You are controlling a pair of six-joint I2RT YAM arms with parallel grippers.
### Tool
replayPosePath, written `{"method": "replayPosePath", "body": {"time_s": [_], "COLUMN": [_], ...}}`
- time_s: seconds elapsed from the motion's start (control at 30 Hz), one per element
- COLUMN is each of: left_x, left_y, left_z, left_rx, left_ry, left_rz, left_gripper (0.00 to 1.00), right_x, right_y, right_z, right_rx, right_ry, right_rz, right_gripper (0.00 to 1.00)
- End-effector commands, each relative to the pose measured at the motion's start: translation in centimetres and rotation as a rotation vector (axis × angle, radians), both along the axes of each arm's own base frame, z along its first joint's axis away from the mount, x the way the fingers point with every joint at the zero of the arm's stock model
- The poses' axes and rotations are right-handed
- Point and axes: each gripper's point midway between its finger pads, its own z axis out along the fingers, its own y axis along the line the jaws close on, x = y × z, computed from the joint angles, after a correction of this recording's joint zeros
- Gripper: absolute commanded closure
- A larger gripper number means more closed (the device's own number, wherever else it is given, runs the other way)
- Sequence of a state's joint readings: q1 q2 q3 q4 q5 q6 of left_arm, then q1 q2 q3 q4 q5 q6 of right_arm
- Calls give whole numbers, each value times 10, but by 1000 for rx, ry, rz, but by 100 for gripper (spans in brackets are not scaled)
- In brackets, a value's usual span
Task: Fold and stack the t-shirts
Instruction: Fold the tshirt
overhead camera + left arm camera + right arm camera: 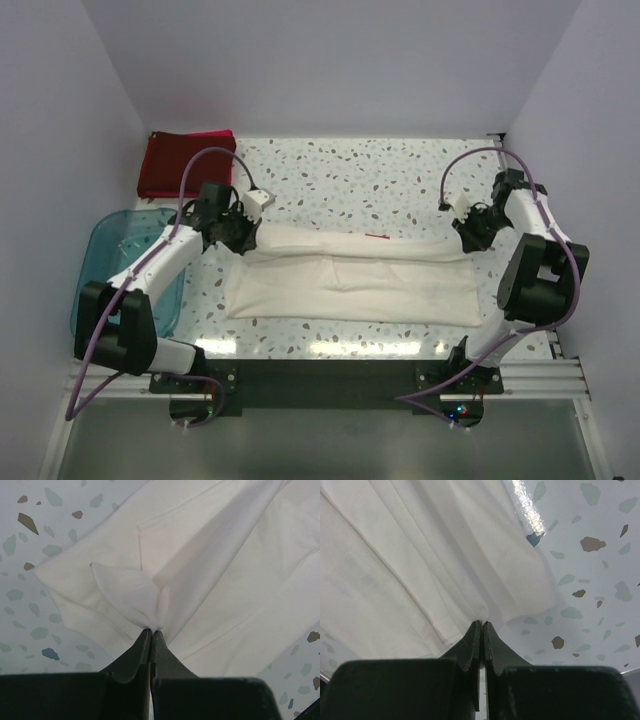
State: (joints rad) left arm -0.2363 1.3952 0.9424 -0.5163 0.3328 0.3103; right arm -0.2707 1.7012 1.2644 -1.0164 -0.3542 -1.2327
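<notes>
left pincer clamped on left end of cream-white cloth t-shirt | translucent teal plastic tub at left edge of speckled white desk | dark red folded t-shirt in far-left corner, pink edge showing | cream shirt stretched across desk middle | right pincer clamped on its right end

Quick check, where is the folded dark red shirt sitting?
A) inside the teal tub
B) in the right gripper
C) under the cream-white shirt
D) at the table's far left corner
D: the dark red shirt lies folded at the far left corner of the table, beyond the teal tub and apart from the cream-white shirt.
</notes>
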Motion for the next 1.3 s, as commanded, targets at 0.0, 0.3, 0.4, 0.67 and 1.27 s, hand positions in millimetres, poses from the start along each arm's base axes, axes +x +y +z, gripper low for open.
{"method": "replayPosePath", "body": {"time_s": [0.0, 0.3, 0.4, 0.67, 1.27], "left_x": [0, -16, -24, -46, -63], "left_y": [-8, -10, -10, -12, -22], "left_z": [10, 6, -1, -29, 15], "left_rx": [-32, -18, -19, 45, 34], "left_ry": [-6, 25, 50, 93, 7], "left_rz": [-42, -52, -59, -122, -459], "left_gripper": [100, 100, 100, 100, 62], "right_x": [20, 17, 9, 5, -3], "right_y": [-10, -12, -14, -18, -17], "right_z": [3, 2, -4, -15, 30], "right_rx": [-32, -44, -68, -94, -75], "right_ry": [-62, -54, -50, -39, 9], "right_rz": [-29, 19, 46, 56, 83], "right_gripper": [100, 100, 100, 100, 60]}}
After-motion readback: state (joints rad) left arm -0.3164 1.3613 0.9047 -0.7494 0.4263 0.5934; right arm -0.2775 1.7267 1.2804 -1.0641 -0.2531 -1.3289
